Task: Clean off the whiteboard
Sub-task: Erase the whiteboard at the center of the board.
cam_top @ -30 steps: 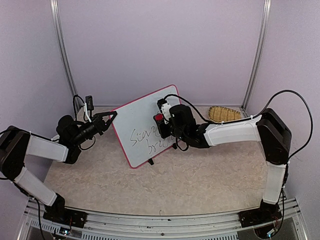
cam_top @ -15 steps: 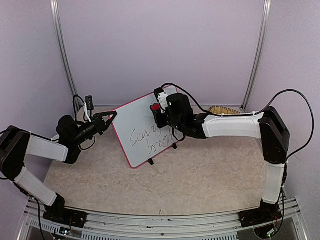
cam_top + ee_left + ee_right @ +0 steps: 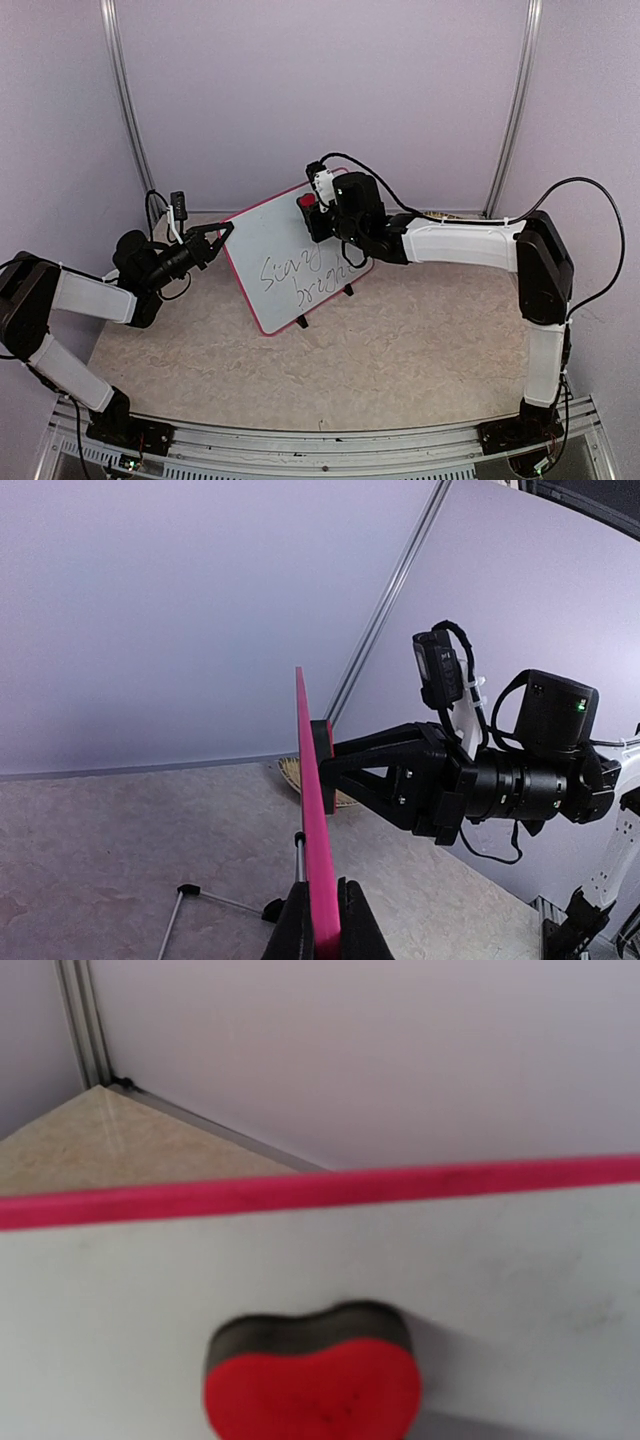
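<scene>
The whiteboard (image 3: 262, 250) stood tilted on its feet mid-table (image 3: 420, 345); the left gripper (image 3: 224, 234) was clenched on its left frame edge; the right gripper (image 3: 312, 212) grasped a red heart-shaped eraser (image 3: 312, 1385), pressed to the board just under the top frame; scrawl (image 3: 298, 280) lay lower down.

Two arms, white shells over black joints.
Left arm (image 3: 90, 297) and right arm (image 3: 465, 243): smooth white link covers, black elbow and wrist housings, black bases (image 3: 515, 435) on a silver rail (image 3: 320, 447). Thin black cables (image 3: 580, 181) loop loose. Left gripper (image 3: 228, 230) black, with triangular open-frame jaws. Small camera (image 3: 179, 205) above the wrist. Green light (image 3: 580, 706) on the right wrist housing.
</scene>
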Tool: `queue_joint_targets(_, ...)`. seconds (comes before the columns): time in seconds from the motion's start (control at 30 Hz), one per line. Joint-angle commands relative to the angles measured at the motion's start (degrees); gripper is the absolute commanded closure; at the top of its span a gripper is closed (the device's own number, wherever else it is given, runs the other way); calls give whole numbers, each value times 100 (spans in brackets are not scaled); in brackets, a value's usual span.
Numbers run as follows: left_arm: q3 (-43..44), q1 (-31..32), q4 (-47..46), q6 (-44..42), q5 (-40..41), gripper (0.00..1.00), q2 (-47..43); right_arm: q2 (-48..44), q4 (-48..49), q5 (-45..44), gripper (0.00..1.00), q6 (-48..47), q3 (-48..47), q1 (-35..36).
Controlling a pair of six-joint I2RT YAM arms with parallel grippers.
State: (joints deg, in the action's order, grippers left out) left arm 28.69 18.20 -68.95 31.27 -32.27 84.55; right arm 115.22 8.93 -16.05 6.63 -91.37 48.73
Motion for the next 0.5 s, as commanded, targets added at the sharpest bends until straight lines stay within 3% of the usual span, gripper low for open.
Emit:
queue_joint_targets(0.0,68,132,101,-353,-793,100,35,85,73,99,81,124,83,-207)
queue_joint_targets(0.47,77,140,80,-320,-813,100,74,-191,380,166,82,336,1503,-212)
